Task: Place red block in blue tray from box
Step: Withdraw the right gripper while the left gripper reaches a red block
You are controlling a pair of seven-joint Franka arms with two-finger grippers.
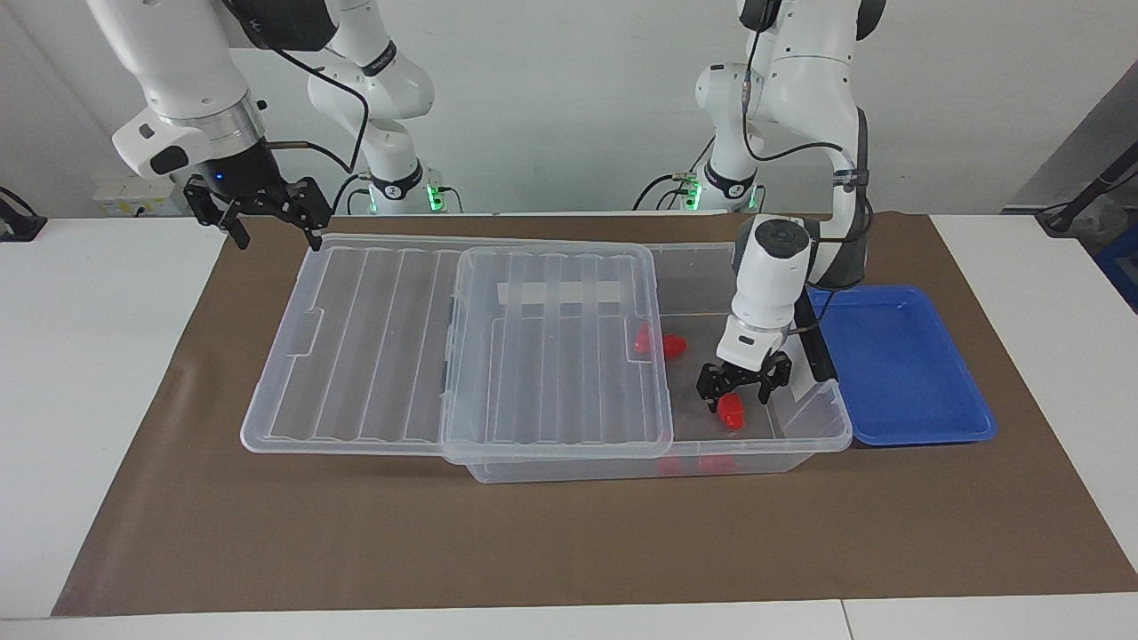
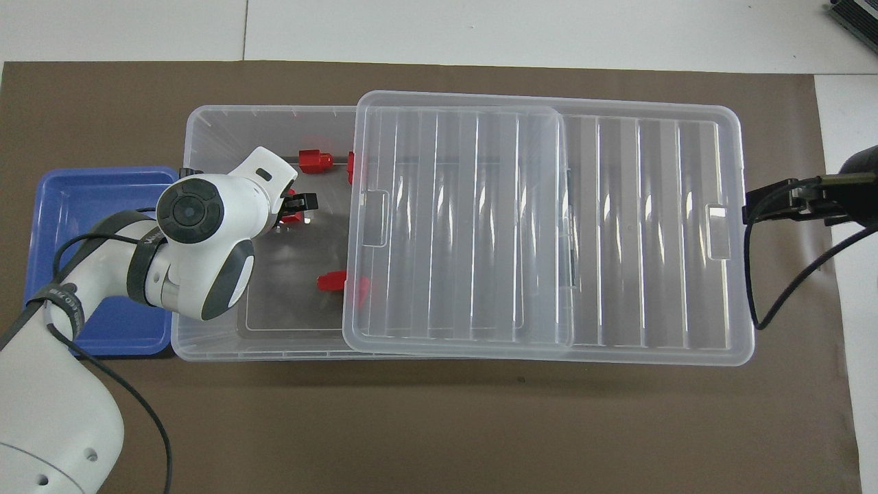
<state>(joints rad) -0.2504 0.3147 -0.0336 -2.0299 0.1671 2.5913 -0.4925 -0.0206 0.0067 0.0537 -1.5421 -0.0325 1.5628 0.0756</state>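
Your red block [image 1: 731, 412] sits low and right of the middle of the facing view, just below the open fingers of your left gripper [image 1: 742, 396] inside the open end of the clear box [image 1: 805, 418]. Two more red pieces [image 1: 660, 342] lie higher up in the box by the edge of the slid-aside ribbed lid [image 1: 556, 347], and the blue tray [image 1: 902, 364] sits at the right, touching the box. Your right gripper [image 1: 274, 218] waits at the upper left, over the brown mat, fingers spread apart and holding nothing.

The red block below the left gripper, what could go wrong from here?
1. The left gripper might grip the red block only by its top end, so it may slip on the lift.
2. Toward the blue tray, the block might clip the box wall.
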